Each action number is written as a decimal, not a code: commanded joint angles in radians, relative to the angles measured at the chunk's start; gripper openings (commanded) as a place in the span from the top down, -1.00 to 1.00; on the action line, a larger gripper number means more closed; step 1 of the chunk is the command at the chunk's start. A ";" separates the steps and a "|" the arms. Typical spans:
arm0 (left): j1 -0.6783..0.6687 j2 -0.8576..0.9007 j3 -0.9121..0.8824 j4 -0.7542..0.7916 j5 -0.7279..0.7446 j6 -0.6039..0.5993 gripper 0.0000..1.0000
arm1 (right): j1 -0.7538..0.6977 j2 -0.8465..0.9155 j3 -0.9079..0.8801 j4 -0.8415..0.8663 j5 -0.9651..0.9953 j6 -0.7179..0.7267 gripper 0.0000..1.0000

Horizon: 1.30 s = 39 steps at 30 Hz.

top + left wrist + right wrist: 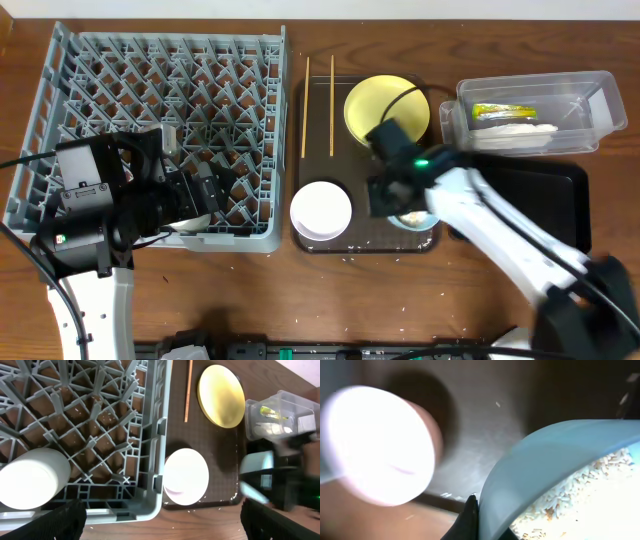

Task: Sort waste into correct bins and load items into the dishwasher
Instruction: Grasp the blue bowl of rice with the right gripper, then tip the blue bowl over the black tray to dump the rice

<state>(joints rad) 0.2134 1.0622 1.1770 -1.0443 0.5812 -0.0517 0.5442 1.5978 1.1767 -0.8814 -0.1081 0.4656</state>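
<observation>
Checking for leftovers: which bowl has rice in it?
The light blue bowl; rice grains cover its inside, while the white bowl beside it looks empty.

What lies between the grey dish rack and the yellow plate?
Two wooden chopsticks, side by side on the brown tray; the overhead view shows both.

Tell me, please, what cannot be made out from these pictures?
light blue bowl: cut off by the frame edge in the right wrist view; mostly under the right gripper overhead.
white cup: overhead, largely covered by the left arm.
white bowl: right wrist view, blurred and glared out.
wrapper: overhead, too small to read its print.
</observation>
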 commanded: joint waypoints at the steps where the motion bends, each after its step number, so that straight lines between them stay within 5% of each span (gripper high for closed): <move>1: 0.003 -0.003 0.020 -0.002 0.010 0.011 -0.97 | -0.118 -0.125 0.006 -0.006 -0.242 -0.138 0.98; 9: 0.003 0.002 0.020 -0.002 0.010 0.011 -0.97 | -0.529 -0.171 -0.040 -0.050 -0.581 -0.367 0.98; 20: 0.003 0.002 0.020 -0.002 0.010 0.011 -0.97 | -0.996 -0.170 -0.367 0.311 -1.090 -0.414 0.98; 30: 0.003 0.002 0.020 -0.002 0.010 0.011 -0.97 | -1.136 -0.170 -0.511 0.585 -1.452 -0.436 0.97; 39: 0.003 0.002 0.020 -0.002 0.010 0.011 -0.97 | -1.166 -0.162 -0.513 0.586 -1.294 -0.360 0.98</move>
<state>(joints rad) 0.2134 1.0649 1.1770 -1.0443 0.5812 -0.0513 -0.5964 1.4330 0.6708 -0.2989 -1.3968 0.0696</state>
